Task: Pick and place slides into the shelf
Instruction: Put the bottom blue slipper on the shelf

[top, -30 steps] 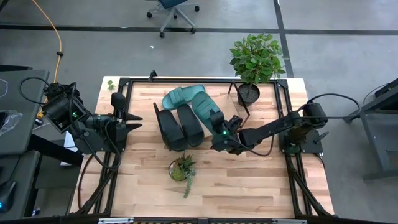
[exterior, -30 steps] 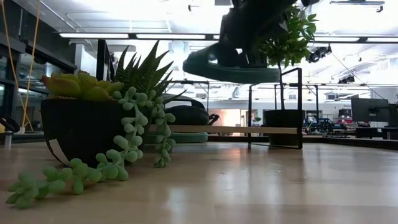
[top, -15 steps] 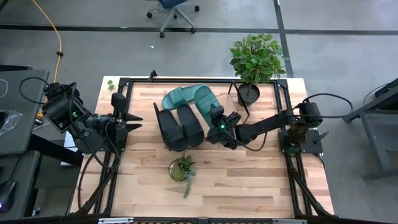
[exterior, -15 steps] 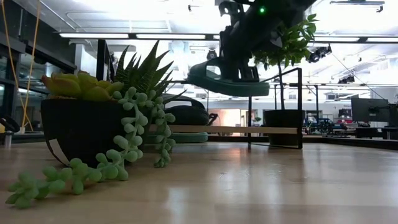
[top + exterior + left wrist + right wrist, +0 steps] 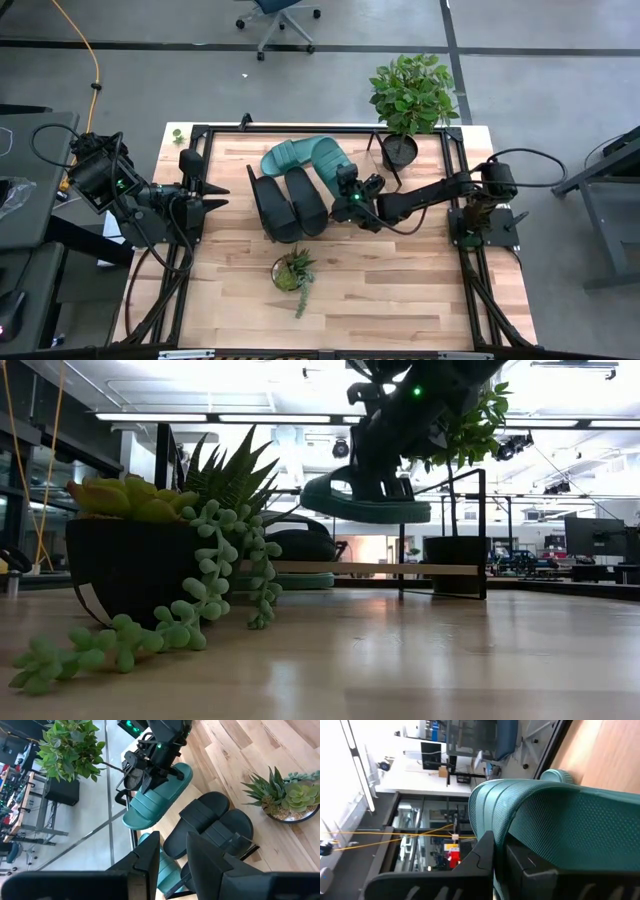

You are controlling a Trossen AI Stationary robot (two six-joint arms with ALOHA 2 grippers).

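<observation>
My right gripper [image 5: 348,195] is shut on a teal slide [image 5: 328,162], holding it in the air over the shelf [image 5: 380,568]. The low view shows that slide [image 5: 365,508] above the board. A second teal slide [image 5: 283,156] and two black slides [image 5: 266,207] [image 5: 305,200] lie side by side on the shelf, the black ones nearer. My left gripper [image 5: 222,196] waits open at the table's left, pointing at the slides. It touches nothing. My right gripper holds the teal slide by its wide strap [image 5: 520,815], with the strap's edge between the two fingers [image 5: 485,852]. It comes from the table's right, slanting down [image 5: 150,765]. The slide is lifted clear of the shelf, about level, sole down.
A small succulent pot [image 5: 290,272] stands on the table near the front, below the slides. A leafy plant in a black pot [image 5: 405,100] stands at the far right, by the shelf's right end frame [image 5: 440,530]. Bare wood lies at the near right.
My right gripper has carried the teal slide toward the table's far edge and a little left, to above the shelf beside the black slides. The slide shows lower in the low view and stays about level. The gripper stays shut.
</observation>
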